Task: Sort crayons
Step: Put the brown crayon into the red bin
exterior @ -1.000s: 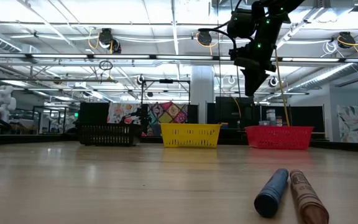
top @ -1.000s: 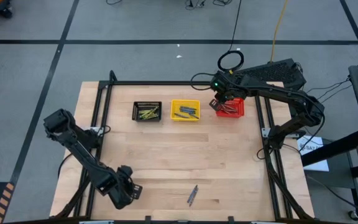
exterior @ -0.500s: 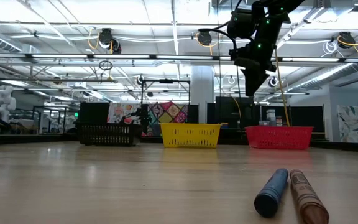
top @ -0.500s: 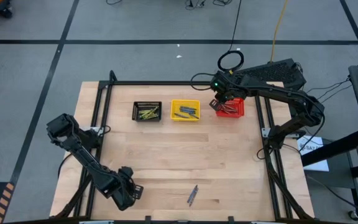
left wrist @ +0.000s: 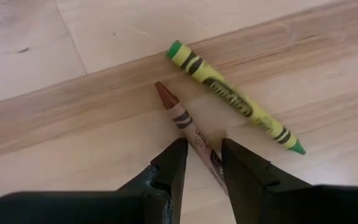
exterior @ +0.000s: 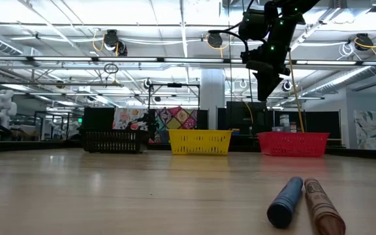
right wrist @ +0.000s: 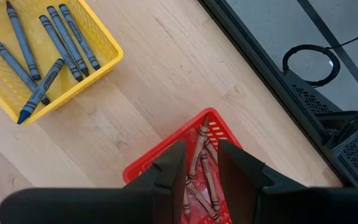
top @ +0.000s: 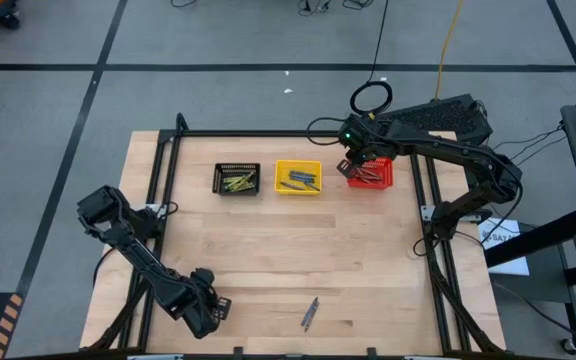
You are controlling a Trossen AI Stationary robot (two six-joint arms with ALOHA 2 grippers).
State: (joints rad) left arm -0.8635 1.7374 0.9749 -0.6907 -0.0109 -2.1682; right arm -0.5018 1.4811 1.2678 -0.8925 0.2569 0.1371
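My left hand hangs low over the bench, far from the red basket at the opposite near corner, its fingers a little apart with a brownish-red crayon lying on the wood between them; I cannot tell whether they touch it. Just beside that crayon lies a yellow-green crayon, apart from it and slanted. My right hand hovers directly above the red basket, fingers slightly apart and holding nothing, with brownish-red crayons heaped in the basket beneath them. Next to the red basket stands the yellow basket with blue crayons lying in it, and beyond that, farthest from the red one, the black basket holding olive-yellow crayons. All three baskets sit in one row along the far side of the bench. Well away from the red basket, near the front edge, a blue crayon and a brown crayon lie side by side, just touching
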